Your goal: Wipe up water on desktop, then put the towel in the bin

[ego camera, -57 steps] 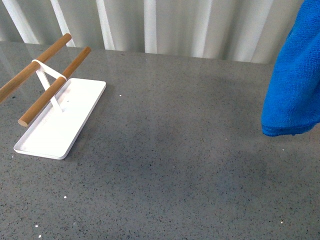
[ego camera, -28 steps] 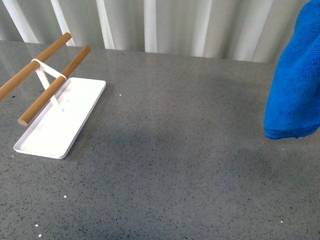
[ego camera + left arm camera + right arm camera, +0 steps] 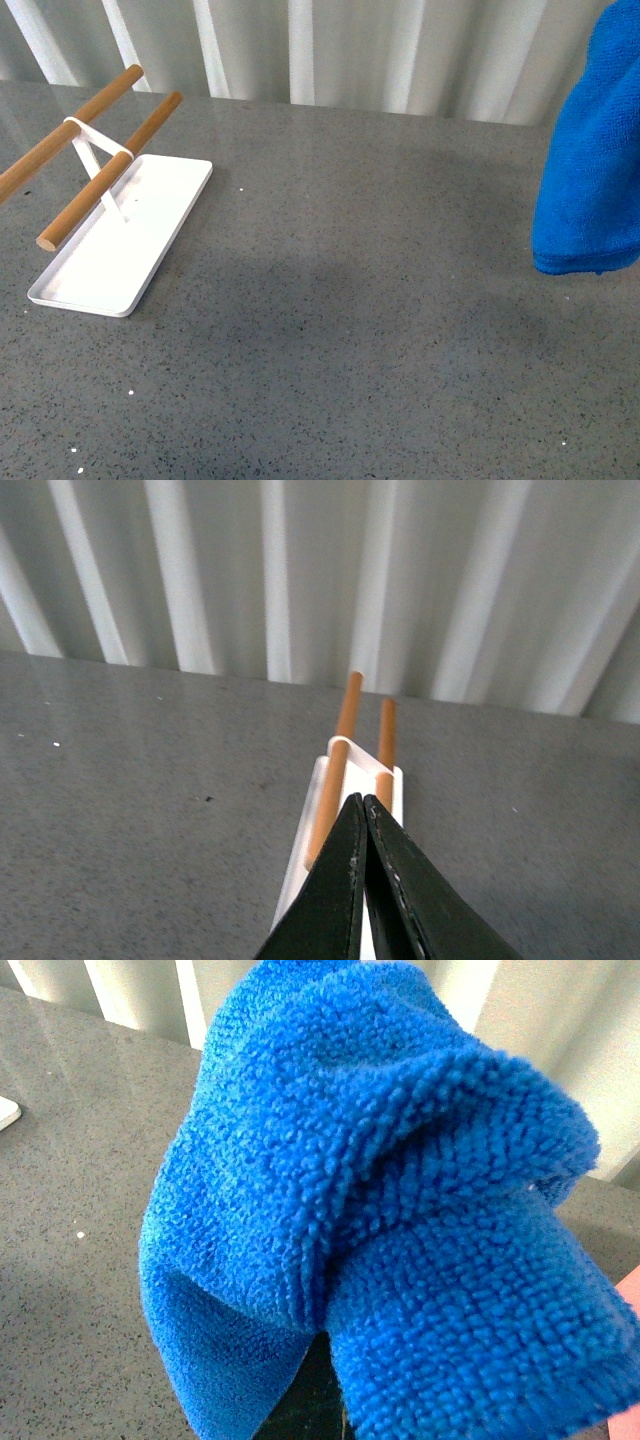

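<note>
The towel [image 3: 590,170], bright blue and fuzzy, hangs bunched in the air at the far right edge of the front view, lifted off the dark-grey speckled desktop [image 3: 350,330]. In the right wrist view the towel [image 3: 370,1190] fills most of the picture. It drapes over my right gripper [image 3: 312,1400], which is shut on it and shows only as a dark sliver. My left gripper [image 3: 363,805] is shut with nothing in it, its black fingers pressed together above the tray. I cannot make out any water on the desktop. The bin is out of view.
A white tray [image 3: 120,240] lies at the left of the desktop. It carries a rack of two wooden rods [image 3: 105,175], which also shows beyond my left gripper [image 3: 345,740]. A pleated white curtain [image 3: 350,50] lines the far edge. A pinkish edge [image 3: 630,1305] shows beside the towel.
The towel has drifted slightly to the right and a little upward in the front view. The tray and rack have not moved.
</note>
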`<act>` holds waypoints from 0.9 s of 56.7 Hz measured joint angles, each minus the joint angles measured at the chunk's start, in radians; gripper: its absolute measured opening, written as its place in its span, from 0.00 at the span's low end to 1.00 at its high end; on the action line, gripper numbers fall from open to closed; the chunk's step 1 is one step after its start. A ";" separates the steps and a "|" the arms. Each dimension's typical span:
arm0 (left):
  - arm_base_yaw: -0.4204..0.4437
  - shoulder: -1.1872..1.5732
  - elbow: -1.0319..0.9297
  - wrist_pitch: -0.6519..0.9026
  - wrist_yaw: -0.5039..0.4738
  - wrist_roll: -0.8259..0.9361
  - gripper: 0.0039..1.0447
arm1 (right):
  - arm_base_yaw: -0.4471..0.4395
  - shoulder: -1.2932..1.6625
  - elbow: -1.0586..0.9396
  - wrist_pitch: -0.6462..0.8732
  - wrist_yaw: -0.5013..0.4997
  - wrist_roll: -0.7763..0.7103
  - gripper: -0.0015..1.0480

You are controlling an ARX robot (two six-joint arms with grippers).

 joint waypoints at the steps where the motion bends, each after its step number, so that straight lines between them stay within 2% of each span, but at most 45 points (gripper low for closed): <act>1: -0.005 -0.014 0.000 -0.011 0.000 0.000 0.03 | 0.000 0.000 0.000 -0.001 0.002 0.000 0.03; 33: -0.012 -0.365 -0.001 -0.325 -0.003 0.000 0.03 | 0.068 0.006 0.014 -0.036 0.075 0.001 0.03; 51: -0.012 -0.472 -0.001 -0.430 -0.003 0.000 0.03 | 0.074 0.006 0.014 -0.041 0.085 -0.002 0.03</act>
